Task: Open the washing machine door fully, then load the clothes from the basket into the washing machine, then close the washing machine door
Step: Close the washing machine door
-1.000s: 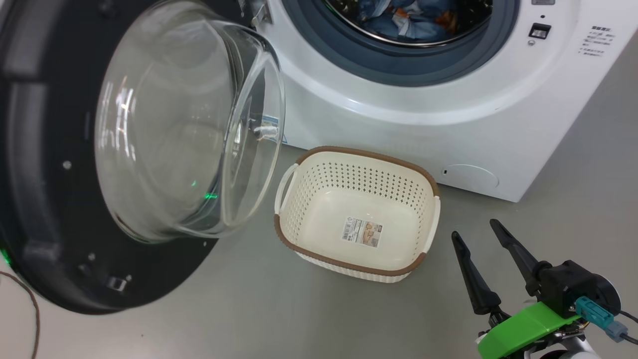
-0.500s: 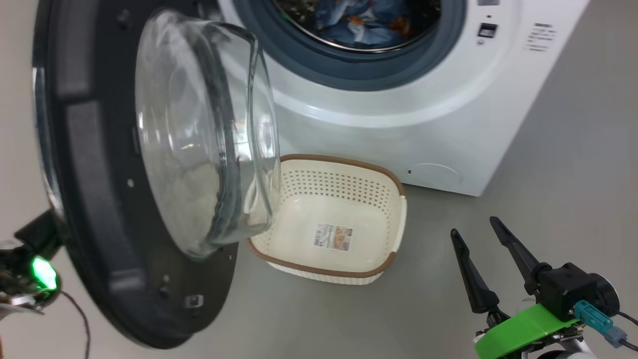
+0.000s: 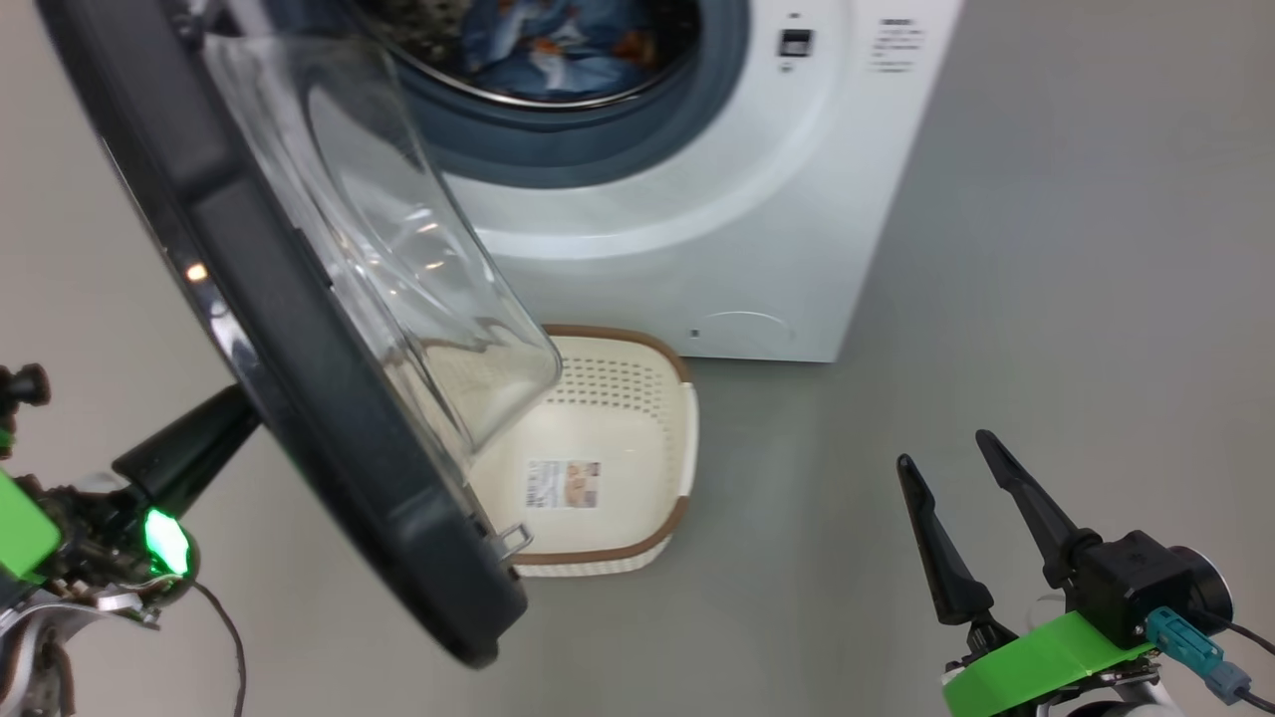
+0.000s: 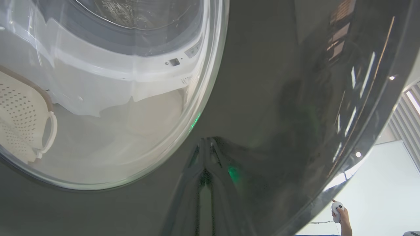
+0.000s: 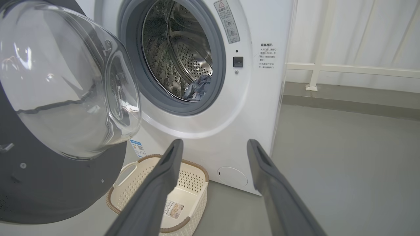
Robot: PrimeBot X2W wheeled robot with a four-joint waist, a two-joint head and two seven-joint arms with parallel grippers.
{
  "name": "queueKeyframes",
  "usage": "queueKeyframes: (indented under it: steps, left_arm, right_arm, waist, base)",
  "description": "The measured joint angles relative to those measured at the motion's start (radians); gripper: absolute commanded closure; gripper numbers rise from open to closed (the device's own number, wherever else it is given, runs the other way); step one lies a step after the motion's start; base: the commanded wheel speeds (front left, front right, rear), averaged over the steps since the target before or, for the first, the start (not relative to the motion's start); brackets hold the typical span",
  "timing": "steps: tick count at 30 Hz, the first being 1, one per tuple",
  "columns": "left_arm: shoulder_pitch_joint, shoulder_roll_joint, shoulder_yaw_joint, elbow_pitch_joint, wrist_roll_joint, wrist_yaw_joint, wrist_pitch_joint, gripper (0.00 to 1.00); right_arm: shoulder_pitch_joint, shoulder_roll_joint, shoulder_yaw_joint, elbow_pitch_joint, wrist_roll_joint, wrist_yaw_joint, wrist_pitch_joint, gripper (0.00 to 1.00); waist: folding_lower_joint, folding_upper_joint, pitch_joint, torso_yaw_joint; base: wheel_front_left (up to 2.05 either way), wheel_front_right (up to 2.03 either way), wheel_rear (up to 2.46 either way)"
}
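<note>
My left gripper (image 4: 205, 164) is fully closed and has nothing between its two dark fingers. The fingertips lie against the glossy black outer face of the large round washing machine door (image 3: 289, 349), where they meet their own reflection. In the head view this gripper is at the lower left, behind the door, with a green light on it. The door stands partly open, swung out from the big white boxy washing machine (image 3: 697, 229), and its bulging clear glass bowl (image 3: 398, 249) faces toward the opening. A small metal latch hook (image 3: 513, 539) shows at the lower edge of the door.

My right gripper (image 3: 941, 446) is spread wide and holds nothing. It hovers above the grey floor (image 3: 1046, 249) at the lower right, well apart from the machine.

The clothes (image 3: 558, 50), blue fabric with small orange-brown prints, lie inside the steel perforated drum (image 5: 183, 55), behind the grey rubber gasket (image 3: 598, 149). The small rectangular cream-white plastic basket (image 3: 618, 383) with a brown rim sits on the floor just in front of the machine. Seen from the head, the door covers its left part. On its bare bottom there is a label sticker (image 3: 563, 483). In the left wrist view, past the edge of the door, a person's hand (image 4: 341, 216) holds a small white object.
</note>
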Motion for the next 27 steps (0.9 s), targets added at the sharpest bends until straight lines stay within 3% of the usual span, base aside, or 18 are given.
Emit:
queueKeyframes:
  steps: [13,27]
  left_arm:
    - [-0.068,-0.072,-0.035,0.043,0.036,0.010,-0.067,1.00]
    - [-0.264,-0.124,-0.034,0.283,0.100,-0.028,-0.155,1.00]
  right_arm:
    - [-0.007,0.004,0.003,0.036,0.021,0.000,-0.037,0.00]
    - [-0.048,0.006,0.031,0.102,0.072,0.000,-0.085,0.00]
  waist:
    - [0.0000,0.0000,0.009,-0.172]
    - [0.0000,0.0000,0.039,-0.325]
  base:
    - [0.00,0.00,0.00]
    - [0.00,0.00,0.00]
